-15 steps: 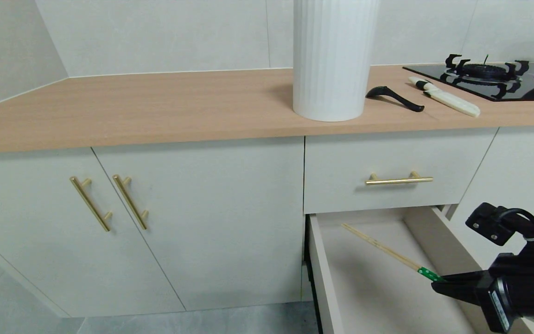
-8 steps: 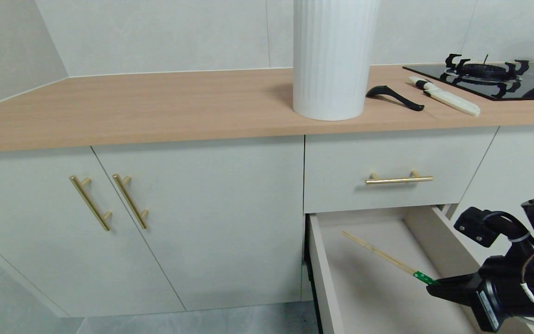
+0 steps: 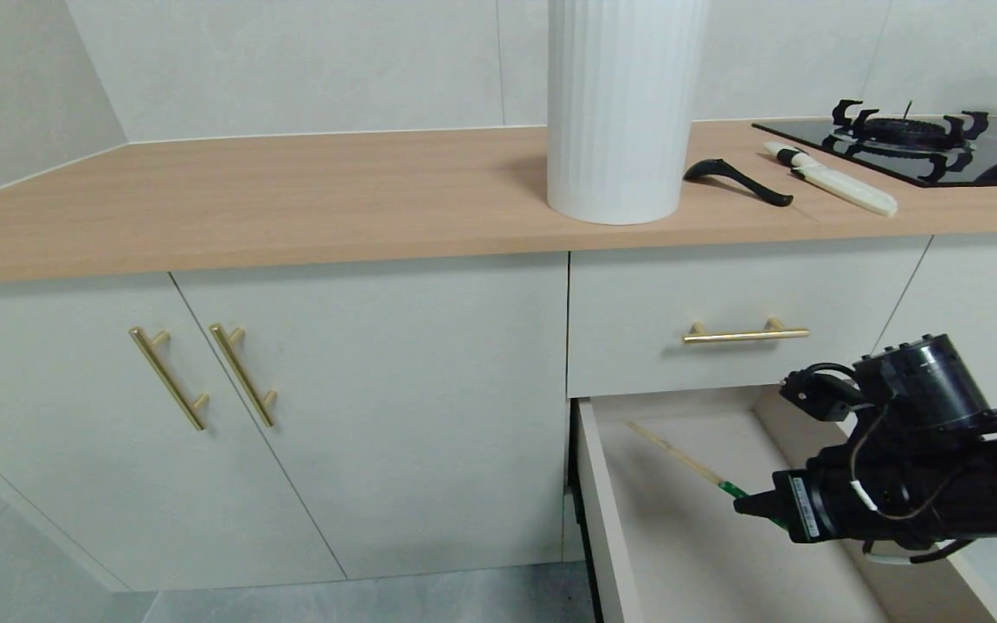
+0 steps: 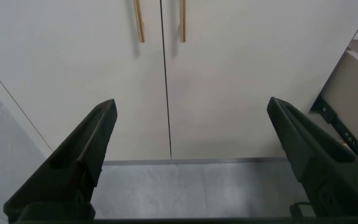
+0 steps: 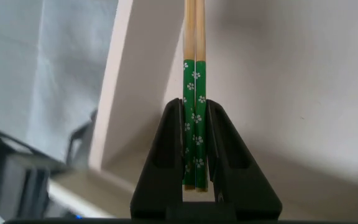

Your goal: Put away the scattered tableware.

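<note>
My right claw, clamped on the green end of the chopsticks, has swung in from the frame's lower right. They now slant over the open drawer, lower centre-right. I judge letting go comes next. My left claw gapes empty.

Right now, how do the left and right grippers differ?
The left gripper is open and empty; the right gripper is shut on the chopsticks. The left gripper faces the closed cabinet doors, low near the floor; the right gripper is over the open drawer, with the chopsticks reaching across its inside. Both have black fingers.
</note>
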You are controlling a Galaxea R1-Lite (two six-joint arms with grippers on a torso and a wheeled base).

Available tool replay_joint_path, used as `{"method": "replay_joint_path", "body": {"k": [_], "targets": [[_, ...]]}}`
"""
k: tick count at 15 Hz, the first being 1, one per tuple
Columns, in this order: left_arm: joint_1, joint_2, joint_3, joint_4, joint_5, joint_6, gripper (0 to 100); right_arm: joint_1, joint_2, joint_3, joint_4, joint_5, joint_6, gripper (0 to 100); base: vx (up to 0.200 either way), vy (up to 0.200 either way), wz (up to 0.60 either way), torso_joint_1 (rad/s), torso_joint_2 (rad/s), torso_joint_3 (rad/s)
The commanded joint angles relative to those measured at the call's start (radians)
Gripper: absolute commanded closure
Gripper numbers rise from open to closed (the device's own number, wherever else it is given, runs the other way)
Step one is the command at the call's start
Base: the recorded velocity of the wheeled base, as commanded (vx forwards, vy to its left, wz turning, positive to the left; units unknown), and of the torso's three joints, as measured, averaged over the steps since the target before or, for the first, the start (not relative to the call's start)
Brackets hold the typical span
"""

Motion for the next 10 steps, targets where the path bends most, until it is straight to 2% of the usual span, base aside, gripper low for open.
{"method": "replay_joint_path", "body": {"k": [1, 2, 3, 4, 7, 10], "targets": [[0.000, 0.000, 0.000, 0.000, 0.001, 0.000, 0, 0.004, 0.163, -0.017, -0.091, -0.022, 0.051, 100, 0.000, 0.000, 0.00, 0.000, 0.00, 0.000], [0.000, 0.000, 0.000, 0.000, 0.001, 0.000, 0, 0.004, 0.223, -0.016, -0.163, -0.066, 0.086, 100, 0.000, 0.000, 0.00, 0.000, 0.00, 0.000], [0.000, 0.000, 0.000, 0.000, 0.001, 0.000, 0, 0.004, 0.237, -0.014, -0.179, -0.077, 0.092, 100, 0.000, 0.000, 0.00, 0.000, 0.00, 0.000], [0.000, 0.000, 0.000, 0.000, 0.001, 0.000, 0, 0.007, 0.311, -0.009, -0.278, -0.145, 0.116, 100, 0.000, 0.000, 0.00, 0.000, 0.00, 0.000], [0.000, 0.000, 0.000, 0.000, 0.001, 0.000, 0, 0.008, 0.421, 0.014, -0.447, -0.188, 0.161, 100, 0.000, 0.000, 0.00, 0.000, 0.00, 0.000], [0.000, 0.000, 0.000, 0.000, 0.001, 0.000, 0, 0.019, 0.470, 0.034, -0.525, -0.189, 0.162, 100, 0.000, 0.000, 0.00, 0.000, 0.00, 0.000]]}}
